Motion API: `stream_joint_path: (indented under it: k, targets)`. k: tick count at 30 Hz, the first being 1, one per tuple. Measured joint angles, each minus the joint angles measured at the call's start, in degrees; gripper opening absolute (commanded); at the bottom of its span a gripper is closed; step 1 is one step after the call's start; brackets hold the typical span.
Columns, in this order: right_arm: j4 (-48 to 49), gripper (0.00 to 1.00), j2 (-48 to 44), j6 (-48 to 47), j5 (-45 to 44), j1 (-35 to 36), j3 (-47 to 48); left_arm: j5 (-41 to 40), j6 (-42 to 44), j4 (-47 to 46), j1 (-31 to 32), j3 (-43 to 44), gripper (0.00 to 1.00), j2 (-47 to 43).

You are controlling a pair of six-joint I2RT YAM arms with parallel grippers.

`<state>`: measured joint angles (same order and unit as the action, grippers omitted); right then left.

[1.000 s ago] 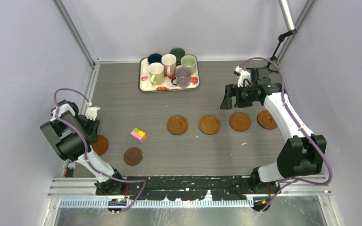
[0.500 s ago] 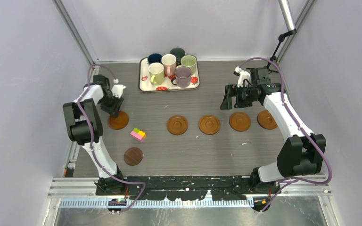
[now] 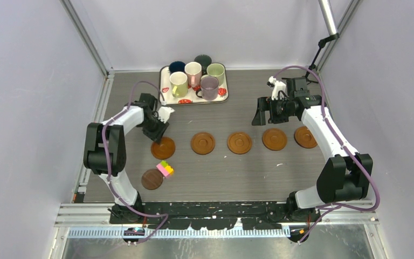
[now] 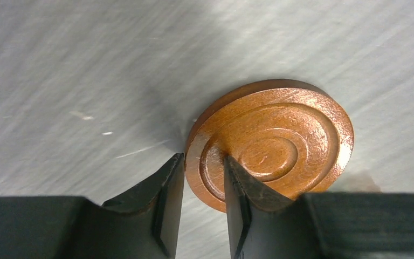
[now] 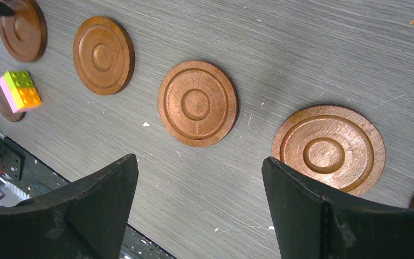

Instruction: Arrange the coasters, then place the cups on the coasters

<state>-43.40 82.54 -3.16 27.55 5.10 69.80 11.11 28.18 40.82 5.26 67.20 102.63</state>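
On the grey wood-grain worktop (image 3: 215, 167), the left gripper (image 4: 203, 162) has its jaws pinching the far rim of a round brown wooden coaster (image 4: 280, 140). The coaster's grooved face is up, and it sits at the left end of a row with four more coasters (image 3: 239, 142). The right gripper (image 5: 199, 162) hovers over that row, jaws spread wide.
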Motion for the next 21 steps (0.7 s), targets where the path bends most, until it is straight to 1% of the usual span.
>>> stream_joint_path:
  k: [5, 8, 11, 21]
  targets:
    - [0.0, 0.89, 0.0, 0.0, 0.0, 0.0, 0.0, 1.57, -3.28, 1.29, 4.59, -2.84, 0.34, -1.99]
    - [0.0, 0.89, 0.0, 0.0, 0.0, 0.02, 0.0, 1.75, -4.87, 1.44, 5.92, -2.97, 0.34, -2.14]
    - [0.0, 0.89, 0.0, 0.0, 0.0, 0.0, 0.0, 1.2, -5.81, 1.44, 6.25, -2.93, 0.35, -2.14]
    - [0.0, 0.89, 0.0, 0.0, 0.0, 0.0, -0.22, -4.83, -7.26, 0.9, 6.25, -0.44, 0.35, -0.42]
